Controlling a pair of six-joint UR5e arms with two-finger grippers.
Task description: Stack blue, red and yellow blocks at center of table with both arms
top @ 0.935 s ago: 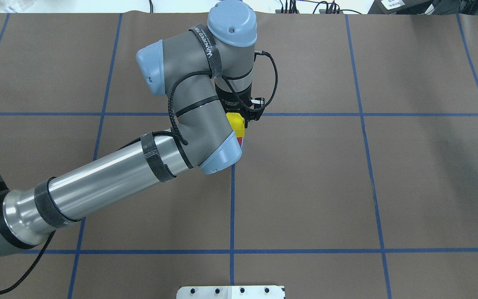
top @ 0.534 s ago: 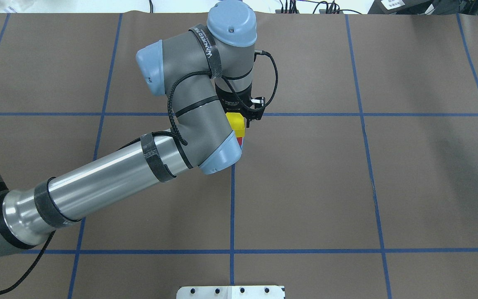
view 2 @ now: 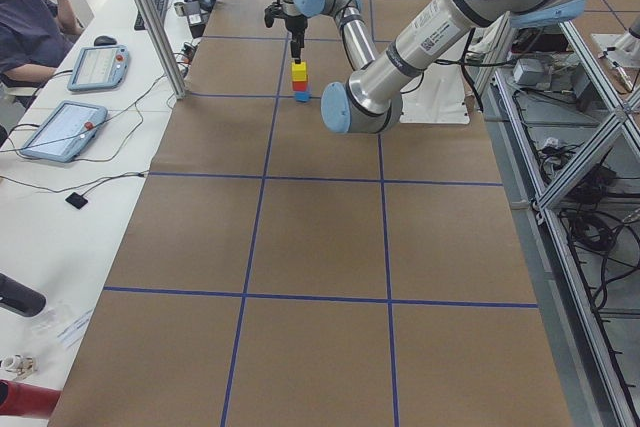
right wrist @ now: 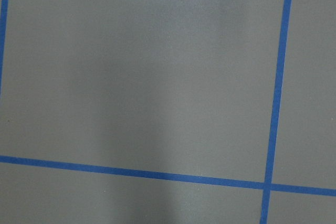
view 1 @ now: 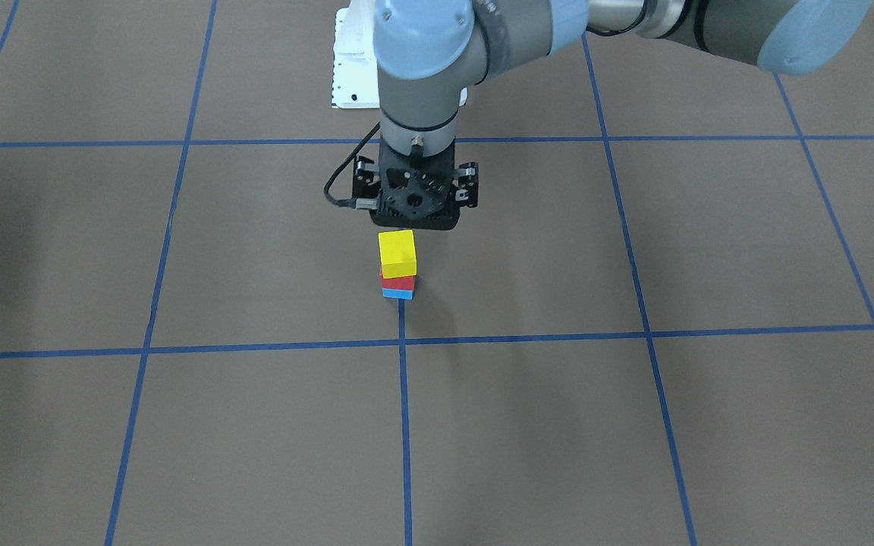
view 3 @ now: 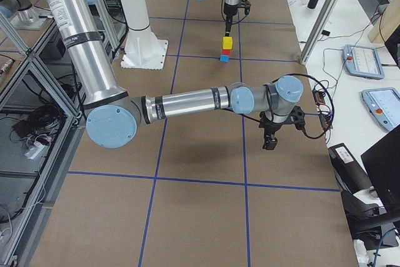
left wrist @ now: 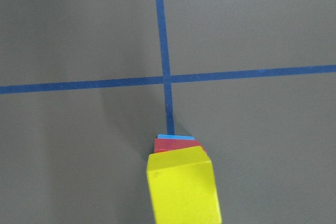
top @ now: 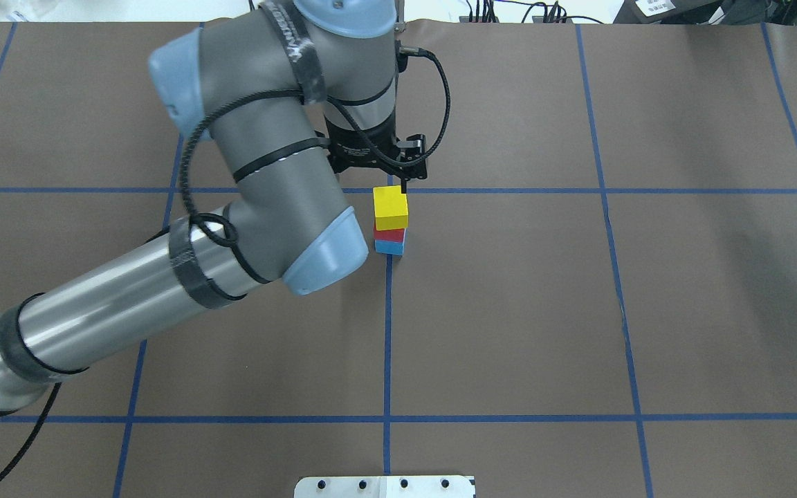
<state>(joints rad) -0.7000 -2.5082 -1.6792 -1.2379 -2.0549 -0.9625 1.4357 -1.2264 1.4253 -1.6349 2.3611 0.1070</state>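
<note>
I see yellow block point(top: 390, 207) on red point(top: 389, 235) on blue point(top: 389, 247), at table point(top: 509, 311) centre. Left gripper point(view 1: 414, 221) hangs clear, overhead at 12 o'clock; right gripper point(view 3: 270, 141) is well apart. The left gripper's jaws are open; I cannot tell the right's.

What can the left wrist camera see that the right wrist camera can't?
Only the left wrist view shows the stack: the yellow block on top, the red block under it, and the blue block lowest. The right wrist view shows nothing of its own, just bare table. Both show the brown table and a crossing of blue tape lines.
</note>
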